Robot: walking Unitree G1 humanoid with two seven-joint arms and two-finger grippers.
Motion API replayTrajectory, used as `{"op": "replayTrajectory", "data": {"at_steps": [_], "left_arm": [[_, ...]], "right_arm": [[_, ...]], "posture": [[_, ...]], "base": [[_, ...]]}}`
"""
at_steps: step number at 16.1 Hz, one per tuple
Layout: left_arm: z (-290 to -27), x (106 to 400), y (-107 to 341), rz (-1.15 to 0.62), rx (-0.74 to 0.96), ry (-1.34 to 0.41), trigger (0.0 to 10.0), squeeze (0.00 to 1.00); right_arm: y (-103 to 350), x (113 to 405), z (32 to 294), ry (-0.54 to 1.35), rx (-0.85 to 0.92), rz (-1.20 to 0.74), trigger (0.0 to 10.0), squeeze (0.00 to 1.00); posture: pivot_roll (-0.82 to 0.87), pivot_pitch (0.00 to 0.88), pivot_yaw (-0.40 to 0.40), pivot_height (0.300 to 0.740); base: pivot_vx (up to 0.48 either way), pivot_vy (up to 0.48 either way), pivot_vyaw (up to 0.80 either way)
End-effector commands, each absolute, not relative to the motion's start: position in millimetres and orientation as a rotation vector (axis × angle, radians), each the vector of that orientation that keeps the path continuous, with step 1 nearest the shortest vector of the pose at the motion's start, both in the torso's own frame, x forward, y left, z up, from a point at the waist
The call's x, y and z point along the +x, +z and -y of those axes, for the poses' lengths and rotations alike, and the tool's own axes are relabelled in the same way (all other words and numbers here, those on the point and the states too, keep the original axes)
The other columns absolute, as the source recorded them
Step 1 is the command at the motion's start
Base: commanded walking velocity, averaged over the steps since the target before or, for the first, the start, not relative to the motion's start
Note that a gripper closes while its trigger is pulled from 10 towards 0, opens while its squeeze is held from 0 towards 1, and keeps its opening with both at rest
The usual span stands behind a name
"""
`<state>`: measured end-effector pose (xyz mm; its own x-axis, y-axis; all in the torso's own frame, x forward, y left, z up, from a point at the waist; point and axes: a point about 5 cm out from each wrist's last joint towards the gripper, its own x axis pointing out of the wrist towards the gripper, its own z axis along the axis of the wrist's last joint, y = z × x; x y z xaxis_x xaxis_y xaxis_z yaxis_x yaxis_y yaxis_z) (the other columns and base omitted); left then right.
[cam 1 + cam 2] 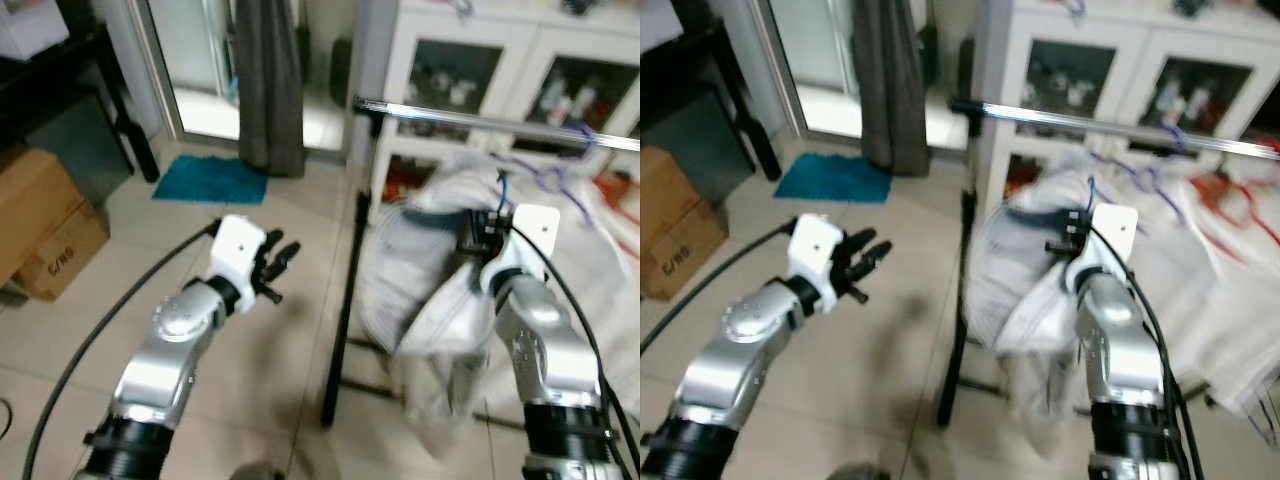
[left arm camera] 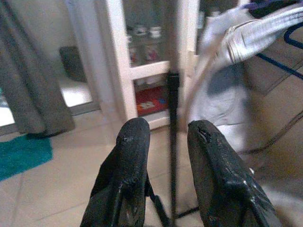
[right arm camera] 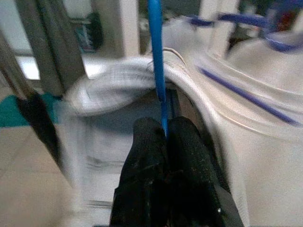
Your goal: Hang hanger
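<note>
My right gripper (image 1: 478, 232) is shut on the thin blue hanger (image 3: 157, 71), which carries a white garment (image 1: 425, 290). It holds them just below the metal clothes rail (image 1: 480, 120), beside other blue hangers (image 1: 1160, 175) and white clothes on the rail. In the right wrist view the blue wire rises from between the closed fingers (image 3: 147, 156), with the garment's collar draped around it. My left gripper (image 1: 278, 262) is raised over the tiled floor to the left of the rack, open and empty; its fingers (image 2: 128, 165) face the rack's black upright (image 2: 172, 123).
The rack's black upright (image 1: 345, 300) and its foot stand on the floor between my arms. A white glass-fronted cabinet (image 1: 470, 70) stands behind the rail. Cardboard boxes (image 1: 45, 235) lie at the left, with a teal mat (image 1: 212, 180) and a grey curtain (image 1: 268, 85) by the doorway.
</note>
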<state>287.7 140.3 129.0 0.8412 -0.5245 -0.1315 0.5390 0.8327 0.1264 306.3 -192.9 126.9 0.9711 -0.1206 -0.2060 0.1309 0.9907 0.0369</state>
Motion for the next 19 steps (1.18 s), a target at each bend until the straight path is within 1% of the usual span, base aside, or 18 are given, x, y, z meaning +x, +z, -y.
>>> {"op": "replayTrajectory", "data": {"at_steps": [1,11,15,19], "left_arm": [[-143,287,129,-0.096,0.164,-0.564,10.0,0.0],[-141,284,131,-0.09,0.18,-0.59,10.0,0.0],[-137,281,131,-0.088,0.181,-0.624,10.0,0.0],[-132,275,132,-0.094,0.188,-0.711,10.0,0.0]], "right_arm": [[148,313,182,-0.079,0.051,-0.109,10.0,0.0],[158,321,179,-0.055,0.062,-0.078,10.0,0.0],[157,320,178,-0.048,0.065,-0.076,10.0,0.0],[159,314,175,-0.023,0.076,-0.063,10.0,0.0]], "posture": [[0.07,0.0,-0.016,0.74],[0.08,0.0,-0.032,0.74],[0.08,0.0,-0.032,0.74],[0.08,0.0,-0.034,0.74]], "base": [[0.439,0.0,0.0],[0.424,0.0,0.0],[0.0,0.0,0.0],[0.0,0.0,0.0]]}}
